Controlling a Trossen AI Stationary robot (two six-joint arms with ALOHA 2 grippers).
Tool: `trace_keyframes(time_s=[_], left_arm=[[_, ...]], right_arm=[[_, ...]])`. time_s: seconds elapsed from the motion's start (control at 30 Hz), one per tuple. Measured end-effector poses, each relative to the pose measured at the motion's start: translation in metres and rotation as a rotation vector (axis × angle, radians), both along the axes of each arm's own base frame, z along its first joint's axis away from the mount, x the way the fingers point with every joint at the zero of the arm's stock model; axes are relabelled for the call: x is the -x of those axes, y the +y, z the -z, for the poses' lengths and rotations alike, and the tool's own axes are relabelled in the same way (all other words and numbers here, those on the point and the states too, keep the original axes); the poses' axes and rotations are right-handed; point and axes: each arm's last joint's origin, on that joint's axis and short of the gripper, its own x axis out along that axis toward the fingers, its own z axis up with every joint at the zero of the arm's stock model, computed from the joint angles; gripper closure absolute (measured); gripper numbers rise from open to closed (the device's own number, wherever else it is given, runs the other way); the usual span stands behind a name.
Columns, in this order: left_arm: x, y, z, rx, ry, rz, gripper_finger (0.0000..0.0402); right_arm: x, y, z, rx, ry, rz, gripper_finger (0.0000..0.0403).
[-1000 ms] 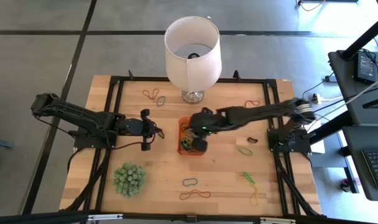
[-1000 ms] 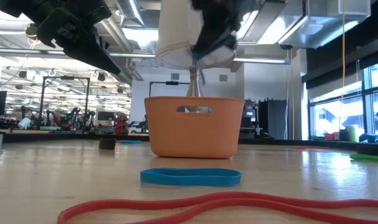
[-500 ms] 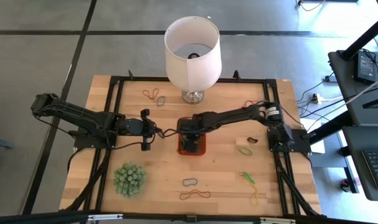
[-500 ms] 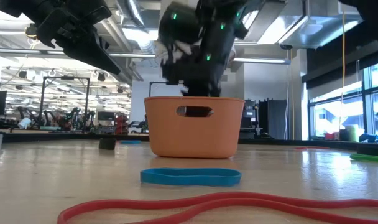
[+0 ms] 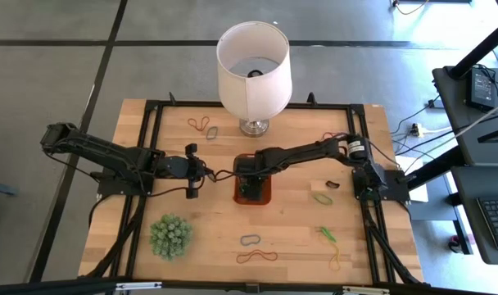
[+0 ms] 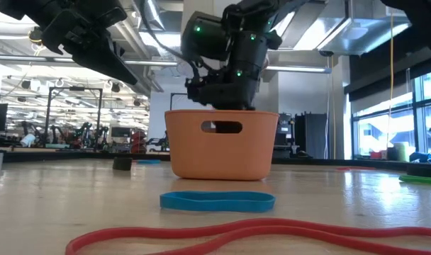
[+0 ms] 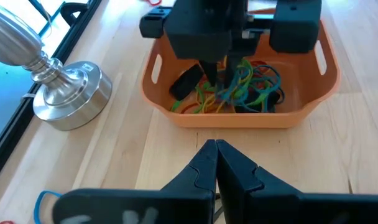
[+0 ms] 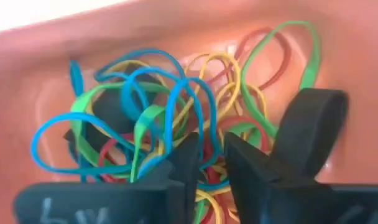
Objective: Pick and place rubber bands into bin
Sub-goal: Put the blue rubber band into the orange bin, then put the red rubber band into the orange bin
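Moved: right tool has dropped into the shallow orange plastic bin, narrowly parted above the tangled coloured rubber bands.
Next band: olive loop, 3 o'clock of bin, right arm nearer.
Left tool: closed, empty.

Both arms are dark, near-black, built from slender tubular links joined by bulkier rounded joint housings. The left arm carries a thin black cable trailing from its wrist end. The right arm has a pale silver-white band near its shoulder joint, with a thin dark cable looping beside it. In the low view, the right arm's wrist housing is blocky black with several small green indicator lights lit. Left gripper fingers are matte black, wedge-shaped, tapering to narrow tips. Right gripper fingers are likewise matte black with squared edges.
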Motion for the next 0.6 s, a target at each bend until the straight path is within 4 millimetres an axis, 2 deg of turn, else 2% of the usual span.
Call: trace_keyframes(time_s=[0.27,0.47,0.6], left_arm=[[0.000,0.000,0.000,0.014,-0.002,-0.007,0.0396],[0.000,0.000,0.000,0.017,-0.003,-0.007,0.0396],[0.000,0.000,0.000,0.017,-0.003,-0.007,0.0396]], right_arm=[[0.010,0.000,-0.034,0.010,-0.047,-0.025,0.0261],[0.023,0.000,-0.060,0.034,-0.133,-0.064,0.0252],[0.046,-0.001,-0.074,0.040,-0.236,-0.066,0.0255]])
